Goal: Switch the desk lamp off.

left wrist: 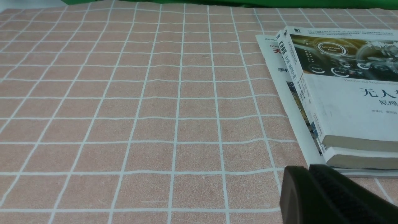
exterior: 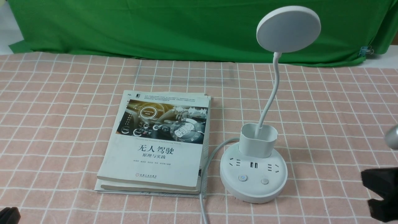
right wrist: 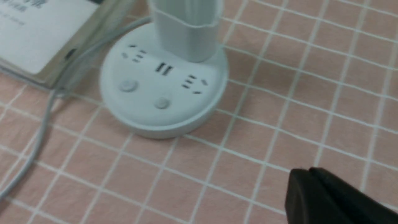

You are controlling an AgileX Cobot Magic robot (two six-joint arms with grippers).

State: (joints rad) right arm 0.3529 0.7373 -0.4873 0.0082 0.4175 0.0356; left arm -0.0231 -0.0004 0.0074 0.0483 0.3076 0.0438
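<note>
White desk lamp [exterior: 253, 174], upright, round head facing away.

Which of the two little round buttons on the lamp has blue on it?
The left button on the desk lamp base, the one nearer the books. It shows a small blue mark; the right button is plain.

Bright, even, diffuse light on the table [exterior: 62, 124] in the front view, with only faint soft shadows beside the books [exterior: 155, 140] and the desk lamp [exterior: 258, 144] and no hard glare. Left wrist view is sharp and the book print is readable. Right wrist view is blurred, with the lamp's sockets and buttons smeared, and the right pincer [exterior: 381, 194] at the front view's edge is dark and out of focus.
</note>
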